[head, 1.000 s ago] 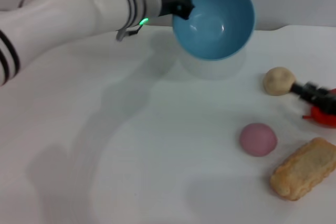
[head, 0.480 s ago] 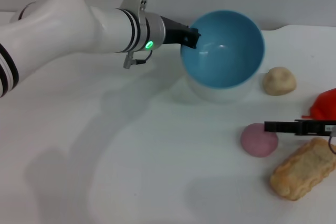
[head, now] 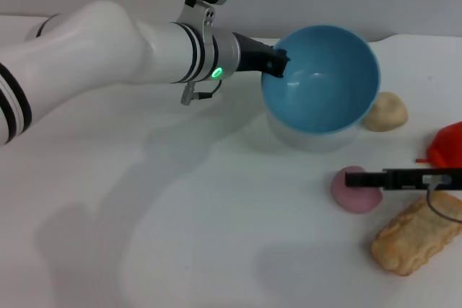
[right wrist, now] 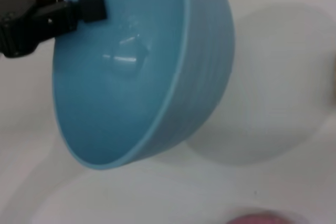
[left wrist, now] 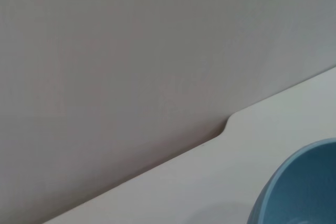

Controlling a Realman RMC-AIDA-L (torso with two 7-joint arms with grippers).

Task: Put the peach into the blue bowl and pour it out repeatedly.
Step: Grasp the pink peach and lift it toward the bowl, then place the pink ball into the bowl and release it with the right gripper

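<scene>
My left gripper (head: 278, 63) is shut on the near-left rim of the blue bowl (head: 323, 78) and holds it tilted above the table, opening toward me; it is empty. The bowl also shows in the left wrist view (left wrist: 302, 184) and the right wrist view (right wrist: 142, 66), where the left gripper (right wrist: 84, 8) pinches its rim. The pink-mauve peach (head: 354, 198) lies on the table in front of and below the bowl; its top edge shows in the right wrist view (right wrist: 257, 217). My right gripper (head: 355, 177) reaches in from the right, level over the peach's top.
A pale beige lump (head: 387, 112) lies right of the bowl. A red item (head: 447, 145) sits at the right edge. A tan bread-like block (head: 417, 232) lies at the front right, close to the peach. The white table (head: 180, 221) meets a grey wall behind.
My left arm has carried the tilted bowl right and toward the front. My right gripper has come in from the right edge, from near the red item to over the peach.
</scene>
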